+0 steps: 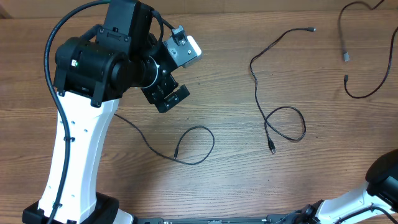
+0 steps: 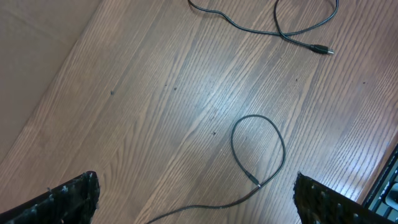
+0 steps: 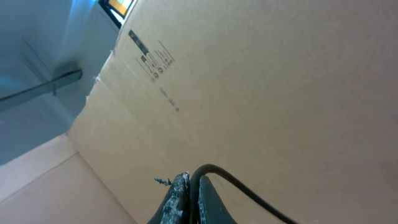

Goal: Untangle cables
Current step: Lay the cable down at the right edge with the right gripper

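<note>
Two thin black cables lie apart on the wooden table (image 1: 236, 186). One cable (image 1: 213, 142) curls into a loop near the middle. A second cable (image 1: 256, 81) snakes from the back to a small loop, and a third cable (image 1: 360, 96) hangs from my right gripper at the back right. My left gripper (image 1: 173, 98) hangs open above the table, left of the looped cable (image 2: 233, 140). Its fingers (image 2: 68, 199) stand wide apart with nothing between them. My right gripper (image 3: 194, 180) is shut, raised toward a cardboard wall, with a black cord (image 3: 249, 186) coming out from between its jaws.
The left arm's black and white body (image 1: 81, 124) covers the table's left side. Part of the right arm (image 1: 379, 180) shows at the bottom right corner. A cardboard wall (image 3: 261, 81) fills the right wrist view.
</note>
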Available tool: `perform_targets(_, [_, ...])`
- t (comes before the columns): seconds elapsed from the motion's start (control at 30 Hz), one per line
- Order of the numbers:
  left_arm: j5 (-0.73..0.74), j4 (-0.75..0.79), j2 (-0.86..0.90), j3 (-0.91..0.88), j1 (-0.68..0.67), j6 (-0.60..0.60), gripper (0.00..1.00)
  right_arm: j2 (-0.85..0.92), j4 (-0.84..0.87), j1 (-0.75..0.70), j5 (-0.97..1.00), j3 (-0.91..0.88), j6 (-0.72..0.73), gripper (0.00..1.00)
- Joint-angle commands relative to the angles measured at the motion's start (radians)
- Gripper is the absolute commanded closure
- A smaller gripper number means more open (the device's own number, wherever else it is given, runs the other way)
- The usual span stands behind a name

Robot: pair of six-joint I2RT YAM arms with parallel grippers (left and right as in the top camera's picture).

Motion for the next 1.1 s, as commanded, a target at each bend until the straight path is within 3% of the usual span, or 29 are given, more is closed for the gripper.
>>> perform_targets(0.0, [0.008,-0.002,-0.003,0.011,0.002,-0.017,0.0,-0.005,-0.002,0.005,-0.004,0.024,-0.049,0.96])
perform_targets(0.23, [0.008,-0.002,-0.003,0.011,0.002,-0.017,0.0,-0.005,-0.06,0.005,-0.003,0.023,-0.135,0.96])
perform_targets(0.53, [0.008,-0.002,-0.003,0.011,0.002,-0.017,0.0,-0.005,-0.526,0.003,0.198,0.023,-0.466,0.96])
perform_targets(0.8, [0.008,-0.002,-0.003,0.011,0.002,-0.017,0.0,-0.005,-0.602,-0.011,0.302,0.023,-0.6,0.96])
perform_targets(1.07, [0.008,-0.002,-0.003,0.011,0.002,-0.017,0.0,-0.005,-0.839,-0.013,0.658,0.023,-0.792,0.96])
